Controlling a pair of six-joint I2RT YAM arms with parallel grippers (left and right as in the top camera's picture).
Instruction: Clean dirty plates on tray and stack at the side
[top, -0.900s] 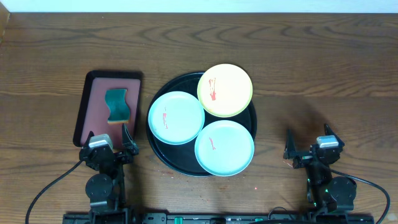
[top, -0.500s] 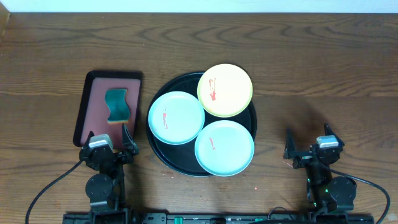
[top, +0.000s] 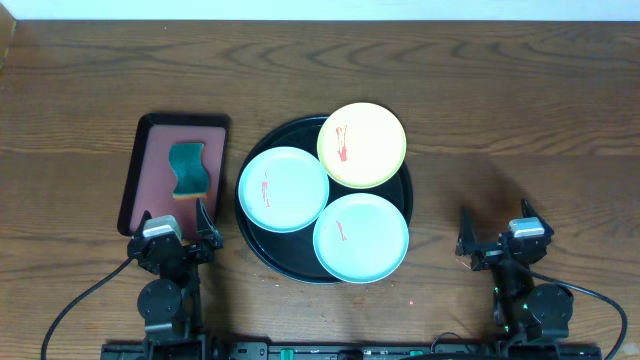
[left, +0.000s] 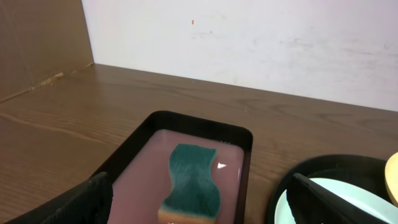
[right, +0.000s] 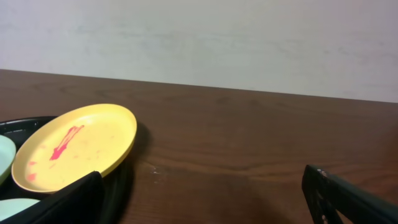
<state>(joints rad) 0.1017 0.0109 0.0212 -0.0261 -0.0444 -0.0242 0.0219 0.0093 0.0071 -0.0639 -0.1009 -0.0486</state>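
Observation:
The round black tray (top: 250, 235) lies mid-table with three plates on it. The yellow plate (top: 362, 145) rests tilted on the far right rim, with a red smear. One mint-blue plate (top: 284, 189) sits at the left and another (top: 361, 238) at the near right, each with a red smear. My left gripper (top: 178, 222) is open and empty at the near left, by the dark red tray's near end. My right gripper (top: 497, 225) is open and empty at the near right. The yellow plate also shows in the right wrist view (right: 78, 144).
A dark red rectangular tray (top: 150, 135) left of the black tray holds a green sponge (top: 189, 169) with an orange underside, also in the left wrist view (left: 191, 180). A white wall runs behind the table's far edge.

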